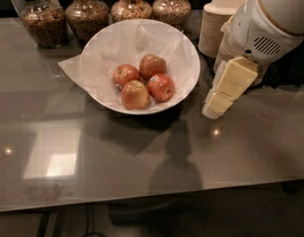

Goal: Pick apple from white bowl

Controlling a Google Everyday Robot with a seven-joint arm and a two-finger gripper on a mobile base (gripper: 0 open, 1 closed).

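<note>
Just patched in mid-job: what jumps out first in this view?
The white bowl, centre-back on the grey table, holds four apples; the apple to pick, the reddest, lies at the cluster's right. The gripper hangs just right of the bowl, outside its rim.

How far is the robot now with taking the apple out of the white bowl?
Done: nothing yet; the apple lies in the white bowl beside three other apples. In hand: the gripper hangs over the table just right of the bowl, carrying no apple. Left: move over the bowl, descend, grasp the apple and lift it out.
</note>
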